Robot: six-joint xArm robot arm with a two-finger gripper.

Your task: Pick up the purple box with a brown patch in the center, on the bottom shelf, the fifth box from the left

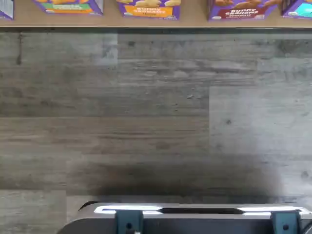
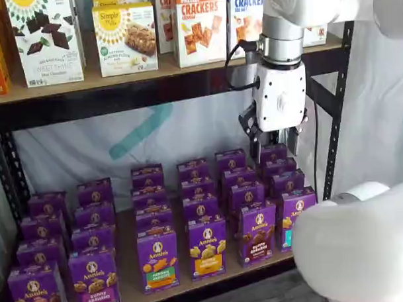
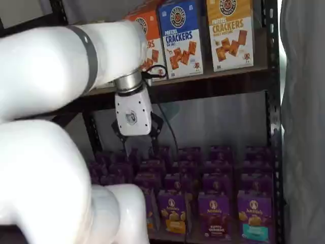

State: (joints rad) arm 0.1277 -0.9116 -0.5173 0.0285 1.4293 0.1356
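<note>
The purple box with a brown patch (image 2: 258,232) stands in the front row of the bottom shelf, between an orange-patched box (image 2: 206,247) and a teal-patched box (image 2: 294,217). It also shows in a shelf view (image 3: 214,213) and in the wrist view (image 1: 242,9), at the shelf's front edge. My gripper (image 2: 274,148) hangs above the back rows on the right side of the bottom shelf, higher than the target and behind it. A gap shows between its two black fingers, and it holds nothing. In a shelf view (image 3: 136,138) it hangs below the upper shelf.
The bottom shelf (image 2: 193,287) holds several rows of purple boxes. The upper shelf (image 2: 152,76) carries cracker and cookie boxes. A black upright (image 2: 336,113) stands right of the gripper. Grey wood floor (image 1: 156,122) lies in front. White arm links (image 3: 51,152) block part of the views.
</note>
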